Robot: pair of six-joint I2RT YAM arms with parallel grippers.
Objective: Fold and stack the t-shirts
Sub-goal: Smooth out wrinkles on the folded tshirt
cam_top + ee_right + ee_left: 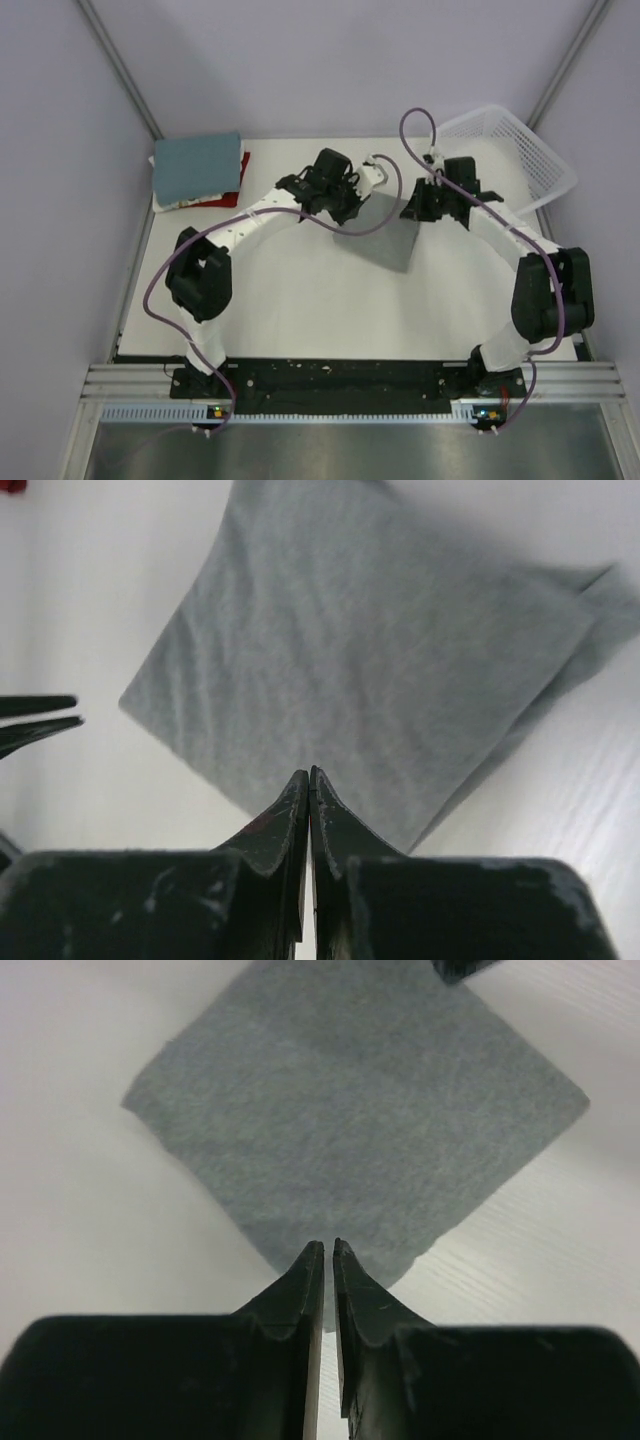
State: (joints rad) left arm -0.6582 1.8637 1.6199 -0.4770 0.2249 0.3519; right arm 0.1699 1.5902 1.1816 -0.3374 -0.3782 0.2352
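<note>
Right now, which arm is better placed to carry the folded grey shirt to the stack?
Left. The left gripper and right gripper are both empty above the grey shirt, but the left looks nearer the stack.

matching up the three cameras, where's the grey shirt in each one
top external: grey shirt just right of centre.
left wrist: grey shirt fills the upper middle.
right wrist: grey shirt fills the middle.
shared landmark: the white table around it.
</note>
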